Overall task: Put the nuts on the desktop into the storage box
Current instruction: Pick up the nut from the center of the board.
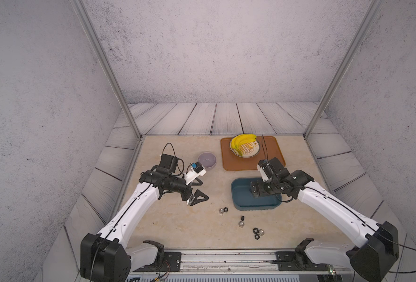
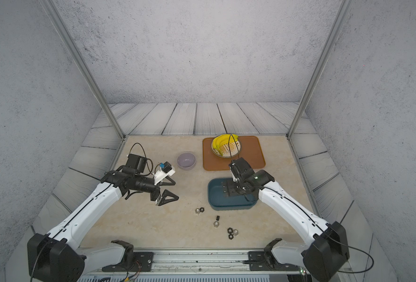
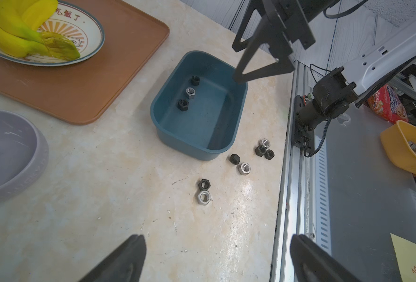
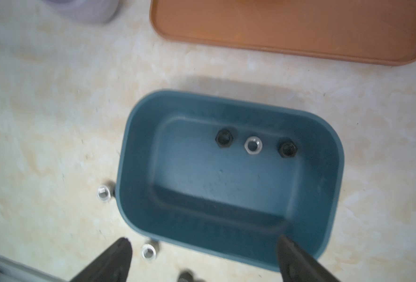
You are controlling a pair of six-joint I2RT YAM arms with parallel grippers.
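The teal storage box (image 1: 241, 195) (image 4: 226, 190) stands right of centre on the beige desktop (image 1: 177, 219). Three nuts lie inside it: black (image 4: 224, 138), silver (image 4: 253, 145) and black (image 4: 287, 149). Several more nuts lie on the desktop in front of the box: a pair (image 1: 223, 210) (image 3: 204, 190), another pair (image 1: 241, 221) and a cluster (image 1: 258, 232) (image 3: 264, 149). My right gripper (image 4: 203, 244) hangs open over the box's near edge with nothing between its fingers. My left gripper (image 1: 203, 190) (image 3: 216, 246) stands open and empty above bare desktop, left of the nuts.
A lilac bowl (image 1: 207, 160) sits behind my left gripper. At the back right, an orange-brown tray (image 1: 275, 156) carries a plate of bananas (image 1: 244, 146). A metal rail (image 1: 226, 258) runs along the desktop's front edge, close to the nut cluster.
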